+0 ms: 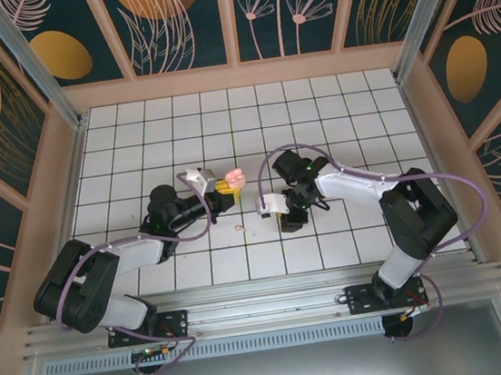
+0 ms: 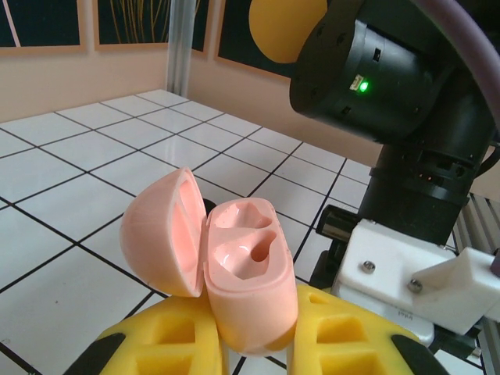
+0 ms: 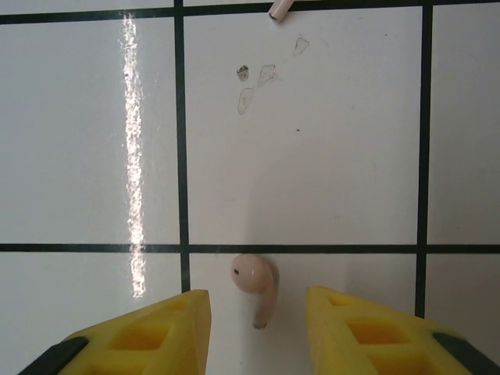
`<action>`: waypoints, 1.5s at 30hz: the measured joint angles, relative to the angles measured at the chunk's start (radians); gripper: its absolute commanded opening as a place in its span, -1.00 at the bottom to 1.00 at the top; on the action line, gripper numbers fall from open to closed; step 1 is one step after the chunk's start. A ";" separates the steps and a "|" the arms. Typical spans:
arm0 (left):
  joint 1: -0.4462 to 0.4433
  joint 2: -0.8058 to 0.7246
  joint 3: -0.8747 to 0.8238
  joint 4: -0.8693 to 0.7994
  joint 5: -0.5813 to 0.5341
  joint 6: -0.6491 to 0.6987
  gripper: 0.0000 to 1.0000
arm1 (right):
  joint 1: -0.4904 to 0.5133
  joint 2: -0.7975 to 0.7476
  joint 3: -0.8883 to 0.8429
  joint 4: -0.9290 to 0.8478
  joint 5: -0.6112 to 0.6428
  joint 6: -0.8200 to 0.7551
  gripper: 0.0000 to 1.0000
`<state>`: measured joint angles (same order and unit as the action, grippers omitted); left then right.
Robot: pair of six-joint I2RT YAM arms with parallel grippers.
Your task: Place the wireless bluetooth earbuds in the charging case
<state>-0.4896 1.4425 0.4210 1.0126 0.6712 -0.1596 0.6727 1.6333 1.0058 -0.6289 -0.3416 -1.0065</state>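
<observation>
The pale pink charging case [image 2: 250,269] stands with its lid [image 2: 160,234] swung open to the left, and both of its wells are bare. My left gripper [image 2: 254,336] is shut on the case's lower body, between the yellow fingers [image 2: 168,336]. From above, the case [image 1: 236,178] sits at the tip of the left gripper [image 1: 226,189]. A pale pink earbud [image 3: 254,275] lies on the white tile, stem towards the camera. My right gripper [image 3: 258,301] is open around it, and a gap shows on each side of the earbud. The end of another pink earbud [image 3: 279,8] lies further off.
The table [image 1: 315,115] is a white tiled grid with dark lines. A tiny pink piece [image 1: 240,228] lies on a tile between the two arms. The right arm's black wrist [image 2: 383,70] is to the right of the case. Smudges [image 3: 254,82] mark the tile.
</observation>
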 measured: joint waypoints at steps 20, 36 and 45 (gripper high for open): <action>0.000 -0.002 0.000 -0.007 0.000 0.000 -0.87 | 0.023 0.078 -0.011 0.038 0.028 0.000 -0.34; 0.000 -0.002 0.000 -0.016 0.000 0.000 -0.87 | 0.026 0.087 -0.043 0.084 0.045 0.020 -0.52; 0.000 -0.002 0.000 -0.023 0.000 0.001 -0.87 | 0.028 0.076 -0.051 0.099 0.051 0.023 -0.71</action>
<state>-0.4896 1.4406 0.4210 0.9894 0.6708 -0.1585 0.7006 1.7096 0.9543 -0.5297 -0.2909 -0.9833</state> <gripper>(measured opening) 0.178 0.160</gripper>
